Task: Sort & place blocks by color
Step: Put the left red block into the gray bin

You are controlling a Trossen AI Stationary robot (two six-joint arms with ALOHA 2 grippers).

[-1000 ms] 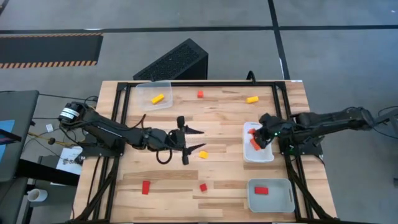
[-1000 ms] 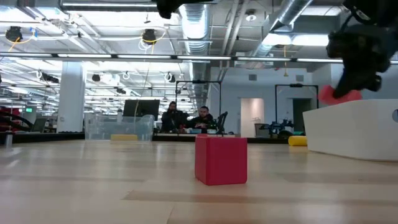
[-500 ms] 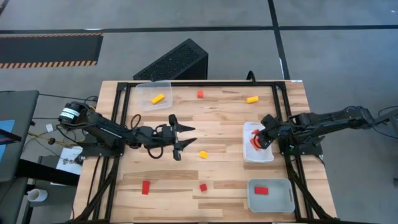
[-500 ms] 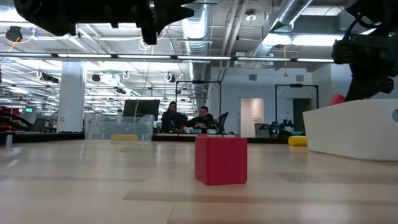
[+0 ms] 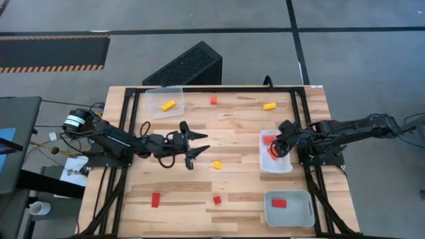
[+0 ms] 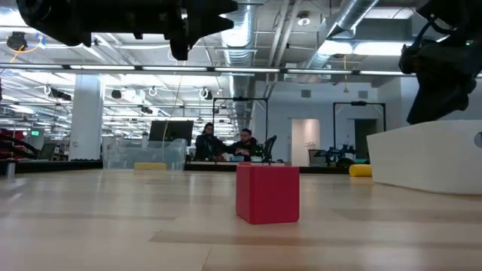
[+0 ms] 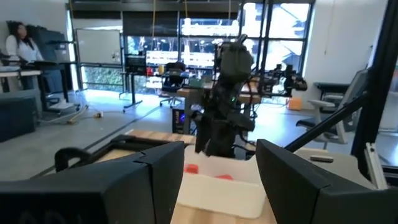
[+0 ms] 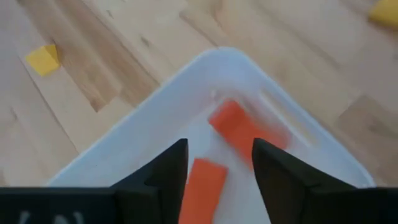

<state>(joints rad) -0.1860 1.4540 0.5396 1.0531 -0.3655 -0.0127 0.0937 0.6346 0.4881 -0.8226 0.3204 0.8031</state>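
Note:
My right gripper [image 5: 276,149] [image 8: 217,180] hangs open over the white tray [image 5: 284,167] at the table's right. Two orange blocks lie on the tray's floor, one [image 8: 201,184] under the gap between the fingers and one [image 8: 244,130] just beyond it. My left gripper [image 5: 196,149] [image 7: 217,180] is open at mid-table with nothing between its fingers. A yellow block [image 5: 217,164] lies on the wood to the right of it. More blocks lie loose on the table: red ones [image 5: 155,200], [image 5: 216,200], [image 5: 214,101] and a yellow one [image 5: 269,105].
A clear tray [image 5: 154,99] at the far left holds a yellow block [image 5: 168,105]. A grey tray [image 5: 300,214] at the near right holds a red block [image 5: 279,203]. A black frame [image 5: 133,119] borders the table. In the low view a red cube [image 6: 267,193] stands close in front.
My right gripper has stayed over the white tray with an orange block and opened, letting it go; the block now lies on the tray's floor. My left gripper has drawn back a little toward the table's left edge and turned, staying open.

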